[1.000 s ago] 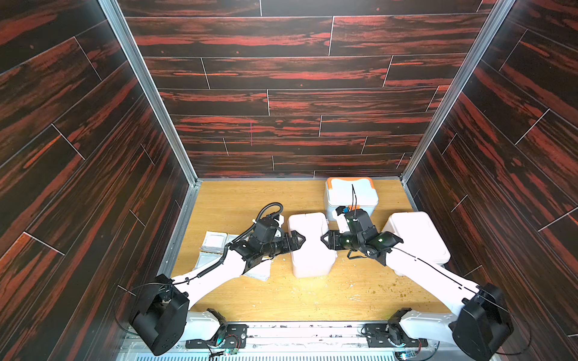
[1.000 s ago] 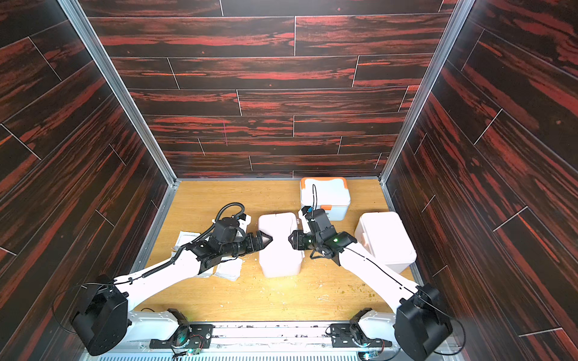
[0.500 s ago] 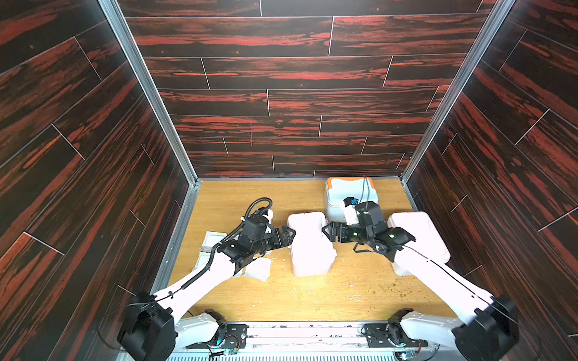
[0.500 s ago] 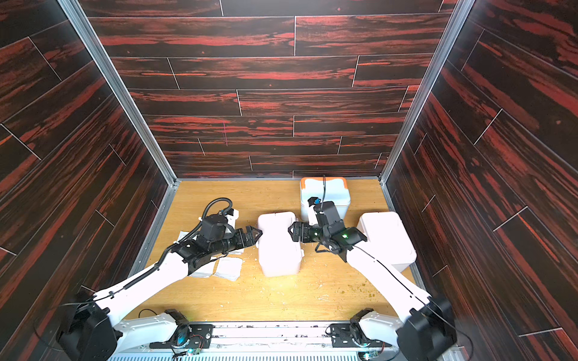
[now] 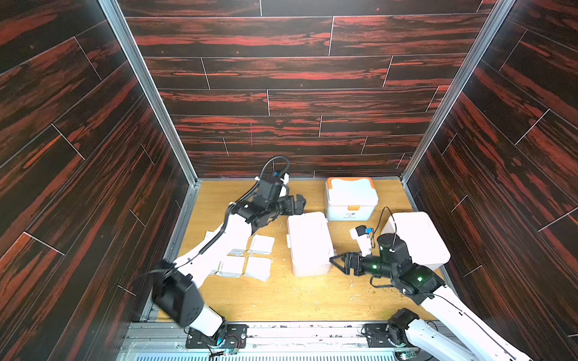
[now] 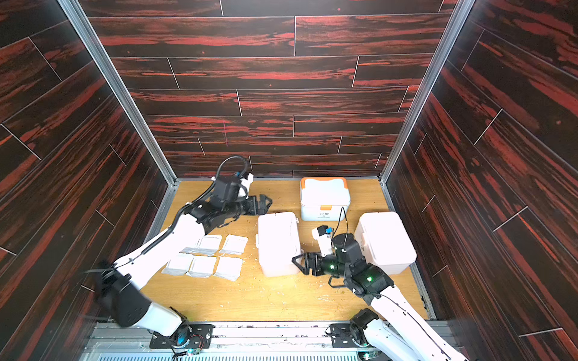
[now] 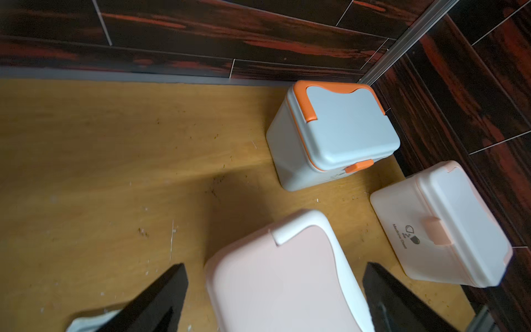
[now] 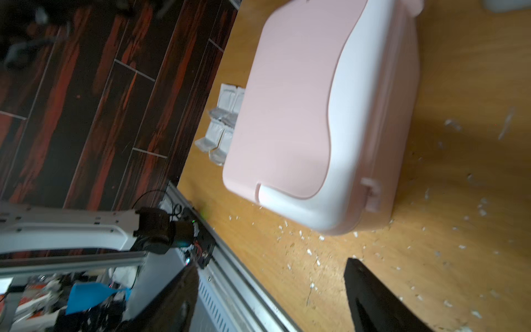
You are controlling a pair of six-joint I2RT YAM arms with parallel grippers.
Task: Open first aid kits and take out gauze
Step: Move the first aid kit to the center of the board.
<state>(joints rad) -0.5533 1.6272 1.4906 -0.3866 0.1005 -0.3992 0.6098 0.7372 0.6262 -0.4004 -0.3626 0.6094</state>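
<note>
Three first aid kits stand shut on the wooden floor. The pinkish middle kit (image 5: 308, 243) (image 6: 278, 242) shows in both wrist views (image 7: 287, 273) (image 8: 301, 115). An orange-trimmed kit (image 5: 350, 197) (image 7: 339, 132) stands behind it, and another pinkish kit (image 5: 416, 237) (image 7: 448, 230) is to the right. Several gauze packets (image 5: 261, 243) (image 6: 203, 265) (image 8: 224, 123) lie flat left of the middle kit. My left gripper (image 5: 297, 204) (image 7: 275, 266) hovers open over that kit's far left corner. My right gripper (image 5: 336, 261) (image 8: 271, 264) is open beside its near right corner, holding nothing.
Dark wood-pattern walls (image 5: 297, 93) close in the back and both sides. A metal rail (image 5: 281, 331) runs along the front edge with both arm bases on it. Small white crumbs (image 8: 310, 253) litter the floor near the middle kit.
The left gripper has risen from the middle kit's left side toward its far corner. The right gripper has opened wider and drawn back from the kit's right side to its near corner.
</note>
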